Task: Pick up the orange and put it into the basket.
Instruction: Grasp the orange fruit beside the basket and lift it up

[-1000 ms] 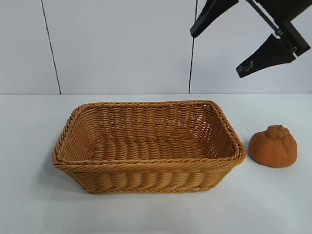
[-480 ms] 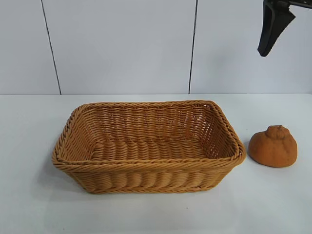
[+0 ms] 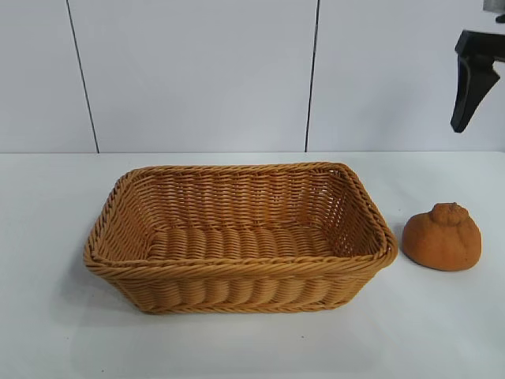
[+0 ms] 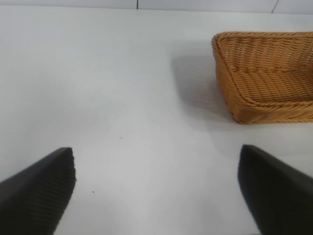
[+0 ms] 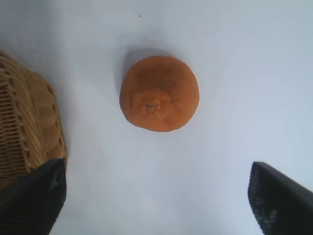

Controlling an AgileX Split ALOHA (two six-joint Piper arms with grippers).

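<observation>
The orange [image 3: 443,237] sits on the white table just right of the basket [image 3: 237,268], knobby top up. The basket is empty. My right gripper is high above the orange at the exterior view's top right edge, where only one black finger [image 3: 471,87] shows. In the right wrist view the right gripper [image 5: 155,169] is open and empty, with the orange [image 5: 159,93] below and ahead of it and a basket corner [image 5: 29,127] beside one finger. My left gripper [image 4: 156,152] is open and empty over bare table, off the basket's end [image 4: 264,73].
The white table [image 3: 252,347] runs to a white panelled wall behind. Nothing else stands on it. Bare table lies all round the orange and in front of the basket.
My right gripper has swung rightward from above the basket's right end to above the orange, and it now points down. The orange and the basket have not moved.
</observation>
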